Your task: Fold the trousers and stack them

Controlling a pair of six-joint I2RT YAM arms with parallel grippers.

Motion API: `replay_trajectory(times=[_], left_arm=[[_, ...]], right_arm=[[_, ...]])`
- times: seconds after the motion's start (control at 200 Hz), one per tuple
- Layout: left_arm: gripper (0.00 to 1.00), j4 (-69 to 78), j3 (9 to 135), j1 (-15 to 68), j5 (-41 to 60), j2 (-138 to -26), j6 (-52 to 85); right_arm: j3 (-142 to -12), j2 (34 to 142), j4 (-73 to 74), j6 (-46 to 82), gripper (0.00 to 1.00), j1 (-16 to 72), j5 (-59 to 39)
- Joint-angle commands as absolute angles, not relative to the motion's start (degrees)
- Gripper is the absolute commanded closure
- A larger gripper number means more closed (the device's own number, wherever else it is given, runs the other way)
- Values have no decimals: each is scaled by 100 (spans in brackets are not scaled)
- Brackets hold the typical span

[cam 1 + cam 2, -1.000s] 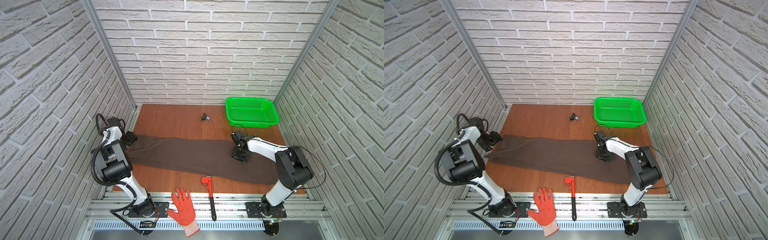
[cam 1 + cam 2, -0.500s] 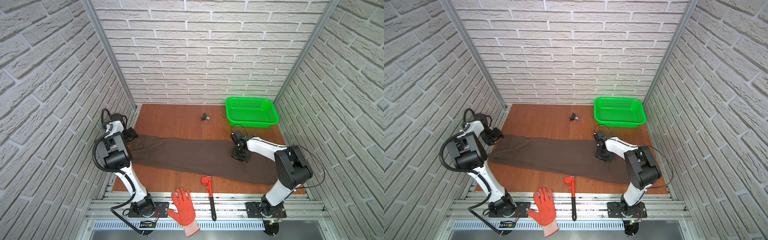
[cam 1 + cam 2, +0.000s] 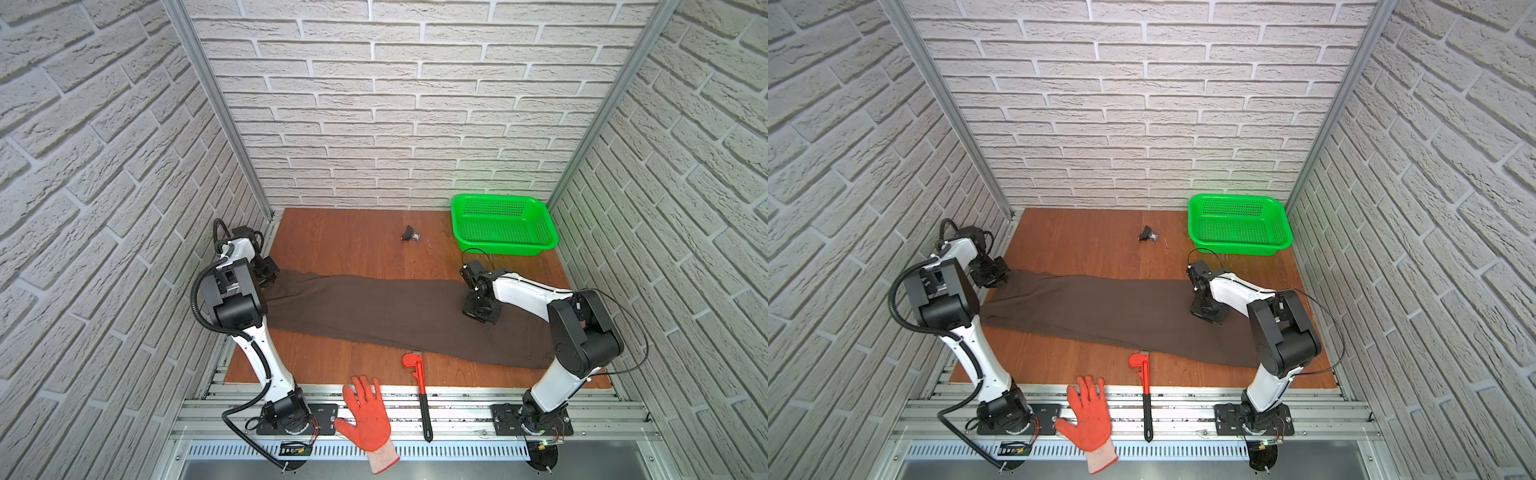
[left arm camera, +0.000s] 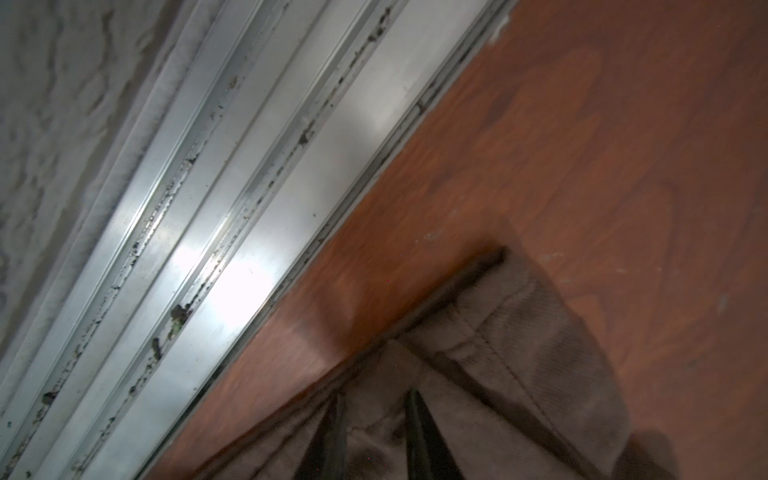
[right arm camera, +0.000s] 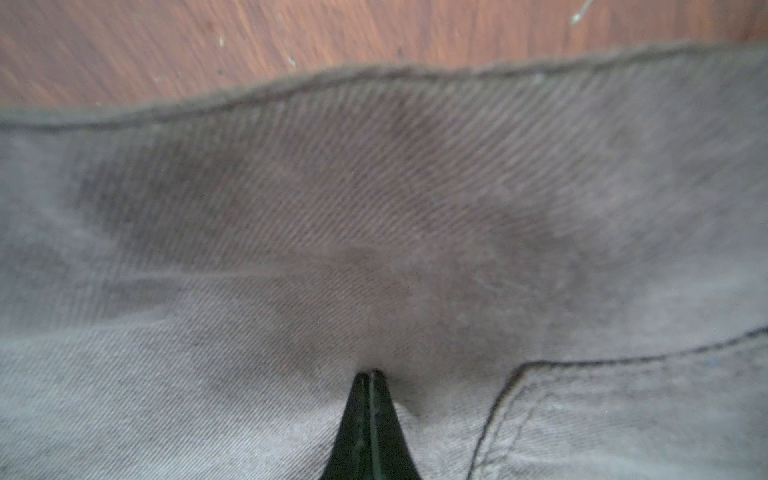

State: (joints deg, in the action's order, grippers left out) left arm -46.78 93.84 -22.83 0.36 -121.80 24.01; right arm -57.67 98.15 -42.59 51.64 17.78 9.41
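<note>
Wooden table [image 3: 340, 249] — trousers [image 3: 374, 311] (dark brown) lie flat.

Both top views look steeply down from high above the front of the cell and face the rear brick wall [image 3: 395, 104]. They stand far enough off to hold the whole surface [image 3: 353, 249], from the front rail [image 3: 457, 405] in the lower frame to the green basket [image 3: 505, 248] at upper right. They share nearly the entire scene, shifted slightly sideways between them. The left wrist camera sits close above the surface, looking obliquely past its jaws at a hem of the trousers [image 4: 519, 353], bare wood and the aluminium side rail [image 4: 249, 187]. The right wrist camera is nearer still: cloth fills most of its frame, with a strip of wood beyond. In both top views these two patches lie at opposite ends of the trousers.
</note>
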Motion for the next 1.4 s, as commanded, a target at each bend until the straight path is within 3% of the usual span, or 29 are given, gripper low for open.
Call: replay_trajectory(times=[0.0,0.145,0.535,0.88,0.925,1.0,1.055,1.17,1.4], left_arm=[[85,-4873,9597,-2312,-118,-12265,2365],[100,-4998,9803,-2270,-173,-12137,2321],[100,-5404,10587,-1955,-1011,-11862,2064],[100,-6203,12009,-1693,-2019,-12866,1741],[88,-6217,12109,-1657,-2017,-12916,1732],[54,-6142,12151,-1593,-1915,-12853,1723],[43,-6080,12148,-1541,-1828,-12712,1722],[34,-5961,11994,-1469,-1648,-12233,1799],[30,-5343,10272,-1329,-633,-10546,2168]], right_arm=[[-5645,10018,-4427,5139,94,1709,1179],[-5621,9993,-4379,5167,94,1714,1134],[-5565,9948,-4338,5186,94,1714,1090],[-5565,9949,-4325,5159,94,1714,1073],[-5565,9941,-4331,5159,94,1714,1057],[-5570,9915,-4313,5133,94,1714,1007],[-5596,9866,-4325,5095,94,1714,971],[-5659,9625,-4406,5042,91,1731,957],[-5818,8754,-4633,4862,73,1849,932]])
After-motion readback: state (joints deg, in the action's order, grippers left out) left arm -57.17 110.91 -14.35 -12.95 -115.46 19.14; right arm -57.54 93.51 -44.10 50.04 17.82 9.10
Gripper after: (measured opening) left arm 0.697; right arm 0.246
